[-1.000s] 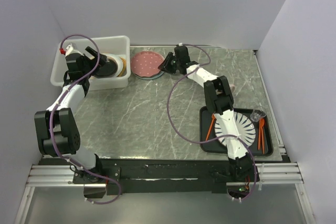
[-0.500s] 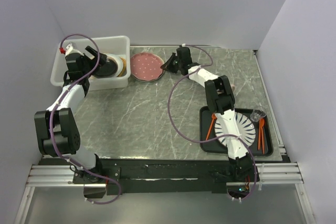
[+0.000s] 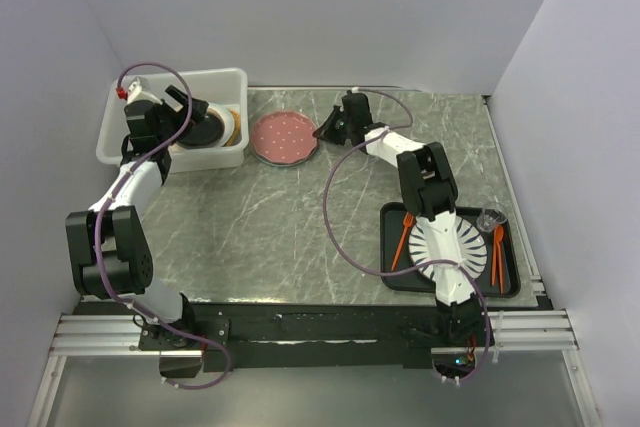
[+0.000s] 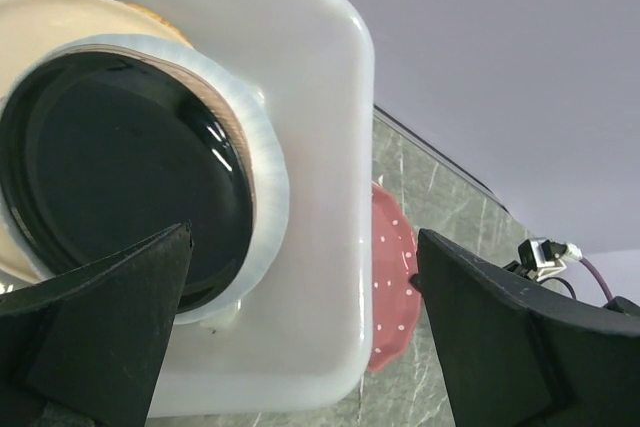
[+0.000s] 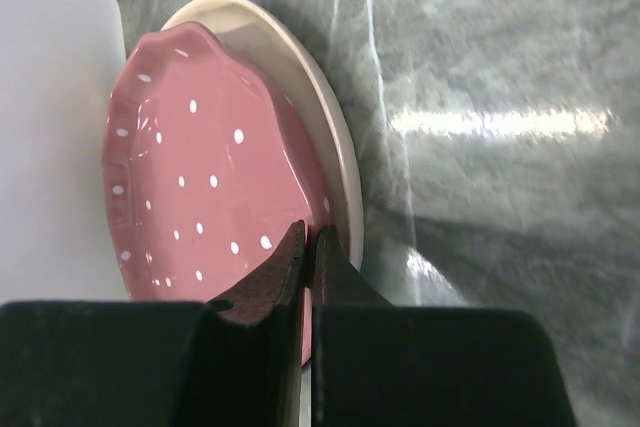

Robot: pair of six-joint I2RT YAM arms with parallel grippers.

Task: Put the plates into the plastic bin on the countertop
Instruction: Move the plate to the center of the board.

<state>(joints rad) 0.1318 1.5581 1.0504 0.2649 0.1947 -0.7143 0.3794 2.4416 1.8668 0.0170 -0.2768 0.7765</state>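
The pink plate (image 3: 283,137) with white dots lies on a white plate (image 5: 322,117) on the countertop (image 3: 270,217), just right of the plastic bin (image 3: 215,157). My right gripper (image 3: 326,130) is shut on the pink plate's right rim (image 5: 200,187); its fingertips (image 5: 308,237) pinch the edge. My left gripper (image 3: 185,112) is open and empty above the bin. In the bin (image 4: 300,197), a dark brown plate (image 4: 110,167) tops a stack over a tan plate (image 4: 60,12). The pink plate also shows past the bin's corner in the left wrist view (image 4: 390,277).
A black tray (image 3: 395,277) at the front right holds a white striped plate (image 3: 450,242), orange utensils (image 3: 402,242) and a small glass (image 3: 490,217). Walls close in on the back and both sides.
My right gripper has drawn back to the right and a little nearer, and the pink plate has shifted with it, away from the back wall. The left arm has not moved.
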